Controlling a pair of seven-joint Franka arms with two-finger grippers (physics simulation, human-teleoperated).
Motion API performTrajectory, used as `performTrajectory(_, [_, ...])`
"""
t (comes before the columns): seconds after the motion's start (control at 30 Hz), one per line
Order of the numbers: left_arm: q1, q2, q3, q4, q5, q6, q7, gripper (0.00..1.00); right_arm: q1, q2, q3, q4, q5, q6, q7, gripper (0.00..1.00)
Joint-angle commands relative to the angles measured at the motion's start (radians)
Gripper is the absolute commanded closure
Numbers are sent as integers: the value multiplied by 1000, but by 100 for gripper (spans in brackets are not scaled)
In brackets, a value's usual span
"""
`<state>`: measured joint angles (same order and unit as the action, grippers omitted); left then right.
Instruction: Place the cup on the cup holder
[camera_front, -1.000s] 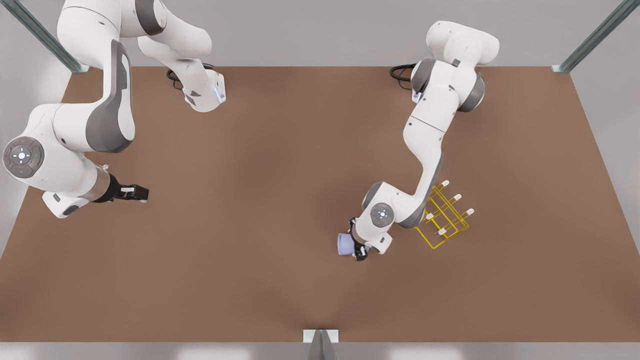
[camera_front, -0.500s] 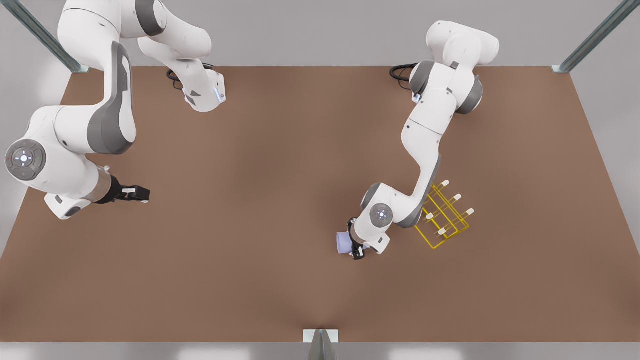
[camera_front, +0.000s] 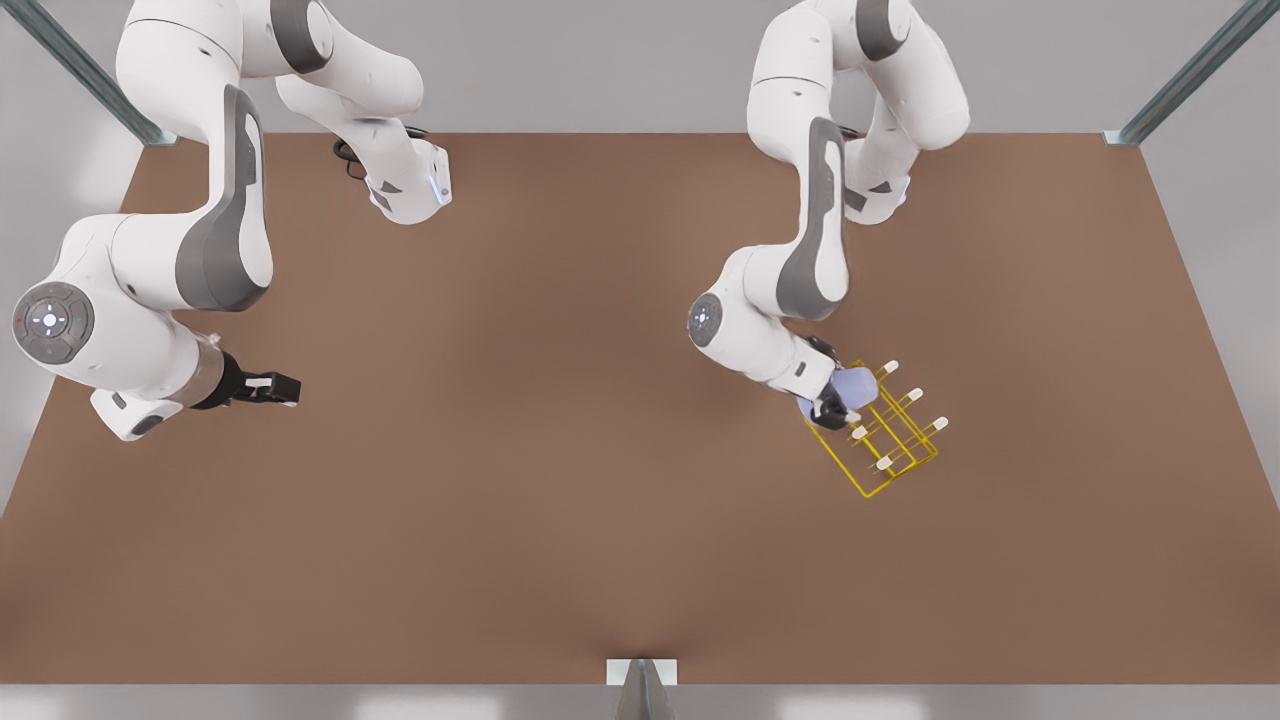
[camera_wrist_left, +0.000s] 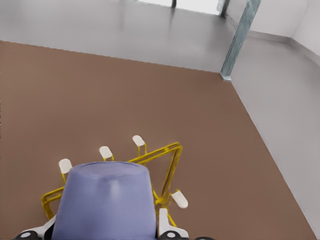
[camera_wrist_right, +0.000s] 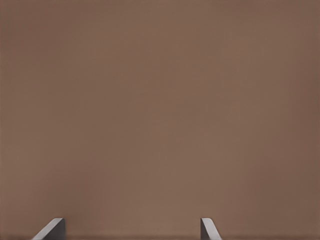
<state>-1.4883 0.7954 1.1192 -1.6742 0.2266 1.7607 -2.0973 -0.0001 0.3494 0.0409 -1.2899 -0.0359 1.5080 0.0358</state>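
Front view: left end effector (camera_front: 836, 409) grips cup (camera_front: 856, 385) (over cup holder (camera_front: 900, 450)); right end effector (camera_front: 282, 387) open, waiting.

I can read no text, label, brand, number or sign anywhere here: none on my arms, on the cup, on the cup holder or on the brown table.
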Motion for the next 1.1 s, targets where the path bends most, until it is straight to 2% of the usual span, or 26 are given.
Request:
performTrajectory(0.0, [-70, 44, 36, -9, 183, -244, 157, 14, 0, -1, 0, 1, 1, 0, -1, 0])
performTrajectory(0.13, [-84, 106, 11, -1, 310, -276, 158, 14, 0, 7, 1, 4, 1, 1, -1, 0])
performTrajectory(0.2, [-61, 189, 5, 25, 323, -260, 143, 14, 0, 7, 1, 6, 1, 1, -1, 0])
performTrajectory(0.33, [2, 263, -99, 36, 320, -274, 105, 14, 0, 7, 1, 4, -1, 1, -1, 0])
performTrajectory(0.67, [80, 268, -202, 59, 313, -260, 8, 14, 2, 5, -1, 8, -2, 1, 12, 0])
performTrajectory(1.0, [125, 291, -203, 114, 312, -256, -75, 13, -12, 7, -1, 11, -1, 1, 9, 0])
performTrajectory(1.07, [125, 291, -203, 114, 312, -256, -73, 0, -12, 7, -1, 12, -1, 1, 9, 0])
